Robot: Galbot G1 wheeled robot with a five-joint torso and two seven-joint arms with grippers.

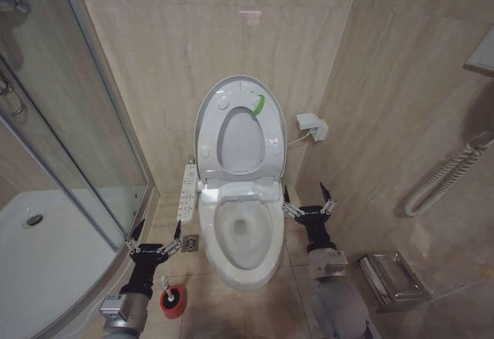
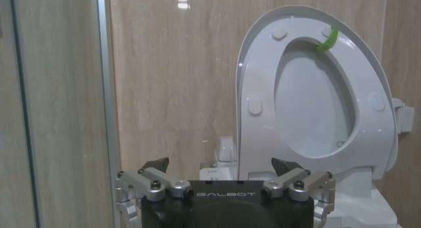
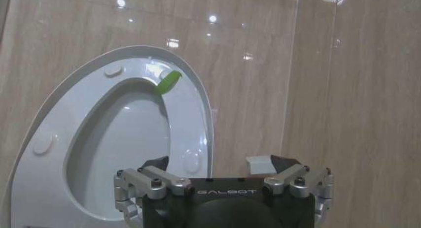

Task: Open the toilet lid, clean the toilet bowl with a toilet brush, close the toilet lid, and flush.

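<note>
The toilet lid (image 1: 239, 142) stands raised against the back wall, with the ring seat (image 1: 207, 134) and its green strip (image 1: 259, 104) folded up in front of it. Below lies the open white toilet bowl (image 1: 241, 235). The toilet brush (image 1: 165, 284) stands in its red cup (image 1: 173, 300) on the floor left of the bowl. My left gripper (image 1: 160, 229) hovers open just above and behind the brush. On the bowl's right side my right gripper (image 1: 306, 194) is open and holds nothing. The raised lid (image 2: 309, 100) fills the space beyond my left gripper (image 2: 220, 164). It is also ahead of my right gripper (image 3: 219, 163), lid (image 3: 125, 149).
A glass shower enclosure (image 1: 77, 146) closes off the left. The side button panel (image 1: 187, 192) and a floor drain (image 1: 191, 243) lie between it and the bowl. On the right wall are a white fitting (image 1: 312, 127), a coiled cord (image 1: 440, 181) and a metal holder (image 1: 394, 277).
</note>
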